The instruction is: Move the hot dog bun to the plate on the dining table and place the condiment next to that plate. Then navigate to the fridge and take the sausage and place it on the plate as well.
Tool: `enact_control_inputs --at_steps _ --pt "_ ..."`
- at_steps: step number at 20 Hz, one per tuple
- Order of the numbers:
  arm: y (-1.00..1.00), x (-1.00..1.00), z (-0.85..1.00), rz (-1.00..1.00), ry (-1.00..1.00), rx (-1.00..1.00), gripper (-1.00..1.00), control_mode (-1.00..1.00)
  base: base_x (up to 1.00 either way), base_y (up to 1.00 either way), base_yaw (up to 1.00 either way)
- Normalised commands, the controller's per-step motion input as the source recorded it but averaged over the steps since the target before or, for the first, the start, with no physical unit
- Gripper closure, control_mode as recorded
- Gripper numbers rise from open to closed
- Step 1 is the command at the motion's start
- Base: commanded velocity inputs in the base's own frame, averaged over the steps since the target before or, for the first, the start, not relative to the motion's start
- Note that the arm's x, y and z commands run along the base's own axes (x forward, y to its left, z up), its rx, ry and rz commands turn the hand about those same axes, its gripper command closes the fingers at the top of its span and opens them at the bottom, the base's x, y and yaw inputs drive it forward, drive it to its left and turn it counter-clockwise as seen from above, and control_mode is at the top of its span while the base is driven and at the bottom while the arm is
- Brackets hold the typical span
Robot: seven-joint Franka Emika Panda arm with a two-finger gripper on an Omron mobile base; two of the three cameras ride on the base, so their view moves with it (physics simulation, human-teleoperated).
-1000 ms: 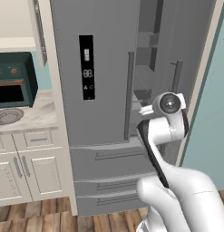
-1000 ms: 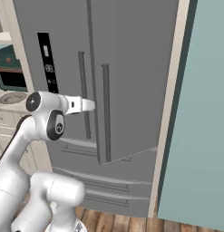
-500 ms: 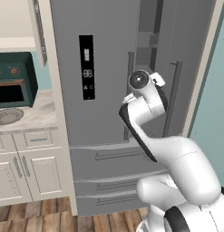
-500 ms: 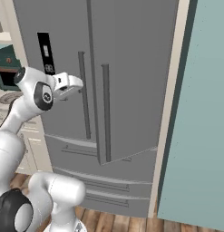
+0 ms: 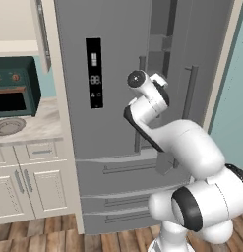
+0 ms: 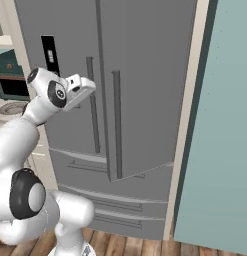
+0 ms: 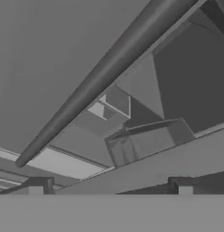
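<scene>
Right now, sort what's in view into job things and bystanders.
Job:
- fridge
- left door handle, close in front of the open jaws
- gripper

Bystanders:
- teal oven
- plate on counter
- white cabinets

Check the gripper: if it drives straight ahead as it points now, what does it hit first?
Probably the left door handle: in the hand view it runs slantwise just ahead of the gripper, whose jaws stand open. Depth is unclear; it could slip past onto the fridge door.
</scene>
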Motion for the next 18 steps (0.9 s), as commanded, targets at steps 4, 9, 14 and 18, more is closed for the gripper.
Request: enact_control_inputs --at_steps 4,9,14,18 --pt "-0.18 0.64 -0.23 0.10 0.14 0.00 -1.00 -1.00 0.00 0.00 0.00" --pt "-0.40 0.41 -0.20 0.13 0.08 0.00 -1.00 -1.00 0.00 0.00 0.00" --pt "-0.55 0.07 -0.13 0.07 0.01 0.00 -1.00 -1.00 0.00 0.00 0.00" --pt "-0.63 -0.17 -0.01 0.01 0.00 0.00 -1.00 -1.00 0.00 0.00 0.00"
